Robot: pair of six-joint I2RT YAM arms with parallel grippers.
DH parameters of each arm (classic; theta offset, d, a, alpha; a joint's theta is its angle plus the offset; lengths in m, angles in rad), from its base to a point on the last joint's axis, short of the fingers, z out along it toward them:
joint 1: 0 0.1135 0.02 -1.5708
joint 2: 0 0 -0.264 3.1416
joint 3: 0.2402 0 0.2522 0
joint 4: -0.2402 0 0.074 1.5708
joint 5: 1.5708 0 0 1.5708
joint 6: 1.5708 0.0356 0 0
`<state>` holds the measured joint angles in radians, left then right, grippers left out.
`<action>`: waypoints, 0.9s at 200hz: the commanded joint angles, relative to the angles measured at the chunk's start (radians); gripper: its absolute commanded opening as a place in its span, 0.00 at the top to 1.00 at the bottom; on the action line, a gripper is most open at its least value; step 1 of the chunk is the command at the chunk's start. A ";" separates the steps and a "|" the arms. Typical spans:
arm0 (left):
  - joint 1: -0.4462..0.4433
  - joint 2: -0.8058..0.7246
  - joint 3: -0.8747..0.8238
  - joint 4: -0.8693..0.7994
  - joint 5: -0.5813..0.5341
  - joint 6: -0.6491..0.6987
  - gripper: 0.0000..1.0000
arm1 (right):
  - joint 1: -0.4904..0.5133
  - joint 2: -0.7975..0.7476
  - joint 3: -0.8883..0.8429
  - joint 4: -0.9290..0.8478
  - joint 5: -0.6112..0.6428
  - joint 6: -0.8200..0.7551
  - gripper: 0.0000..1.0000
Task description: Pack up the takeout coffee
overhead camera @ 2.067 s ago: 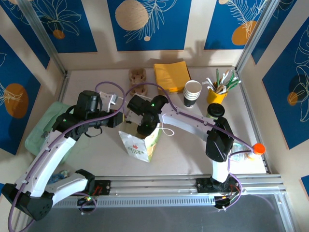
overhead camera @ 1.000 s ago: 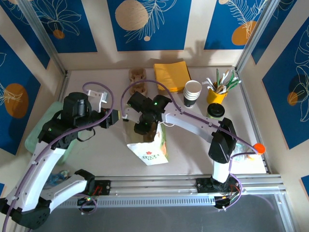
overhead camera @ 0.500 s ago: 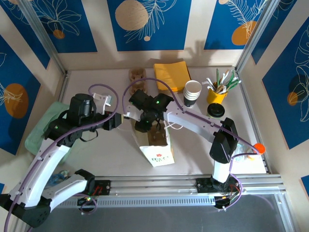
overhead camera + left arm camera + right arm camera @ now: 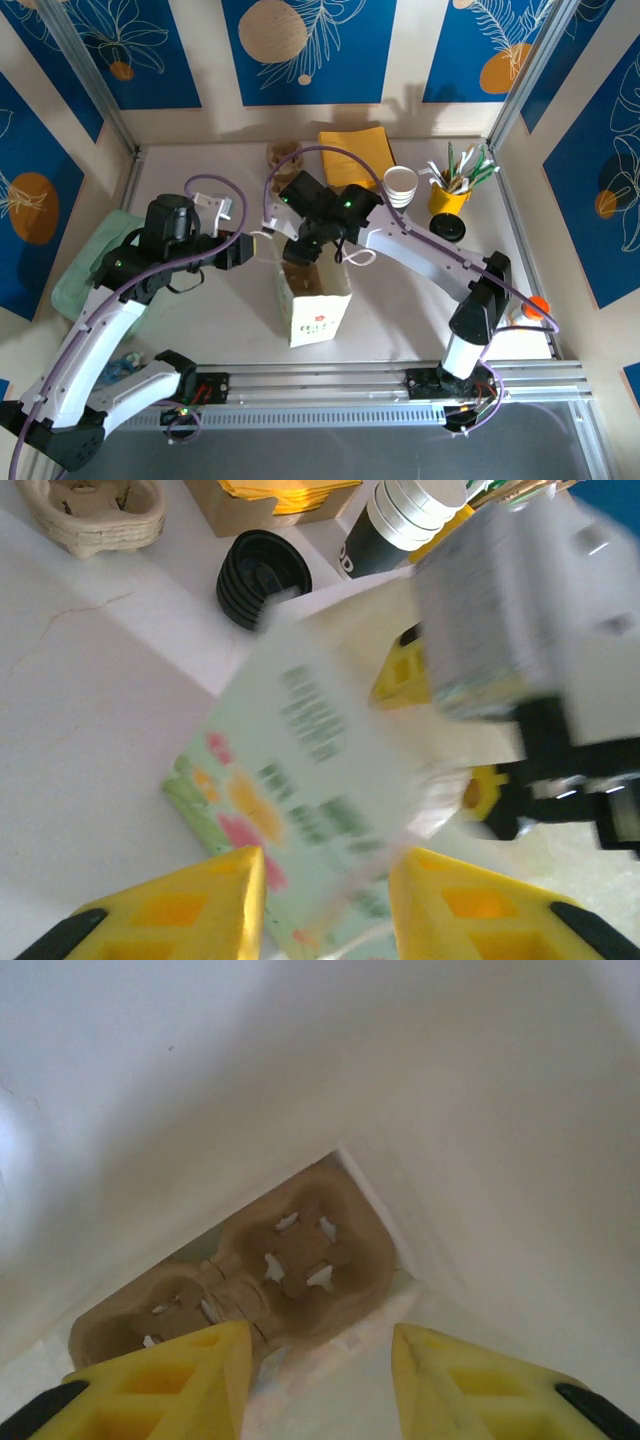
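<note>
At the middle of the table (image 4: 200,320), a white paper bag (image 4: 316,302) with a printed front is stood upright, its mouth open upward. The right gripper (image 4: 300,262) is lowered into that mouth; from the right wrist view its yellow fingers (image 4: 165,1380) are seen parted with nothing between them, the right gripper (image 4: 320,1340) open above a brown pulp carrier (image 4: 255,1280) laid flat on the bag's floor. The left gripper (image 4: 243,250) is held at the bag's left upper edge, just beside the white handle loop (image 4: 262,238). In the left wrist view the left gripper (image 4: 325,865) is shown with its fingers (image 4: 175,910) part-way apart and the blurred bag (image 4: 300,770) in the gap beyond them; whether the bag is pinched cannot be told. The takeout coffee (image 4: 400,187), a nested stack of white cups with dark lower parts, is stood at the far right of the table, apart from the bag and untouched by either gripper, and is also recorded in the left wrist view (image 4: 400,520). It is flanked by a stack of yellow napkins (image 4: 355,152) on its left and a yellow holder of stirrers (image 4: 450,192) on its right. A black lid (image 4: 447,228) is laid just in front of the holder. A second pulp carrier (image 4: 283,155) is kept at the far edge, left of the napkins. A green cloth (image 4: 85,265) is laid at the left side.
</note>
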<state>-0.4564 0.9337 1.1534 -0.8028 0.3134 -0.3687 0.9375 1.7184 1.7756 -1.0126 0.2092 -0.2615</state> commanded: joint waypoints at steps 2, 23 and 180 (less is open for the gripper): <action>-0.005 0.004 0.009 0.023 0.024 -0.010 0.63 | -0.016 -0.052 0.058 -0.044 -0.016 0.067 0.56; -0.005 0.010 0.014 0.023 0.020 -0.009 0.62 | -0.028 -0.074 0.091 -0.069 -0.001 0.128 0.54; -0.005 -0.008 0.052 0.007 -0.063 -0.009 0.52 | -0.074 0.038 0.269 -0.337 0.126 0.714 0.38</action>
<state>-0.4564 0.9455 1.1736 -0.8001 0.2680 -0.3691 0.8753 1.7233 2.0686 -1.3415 0.3908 0.3752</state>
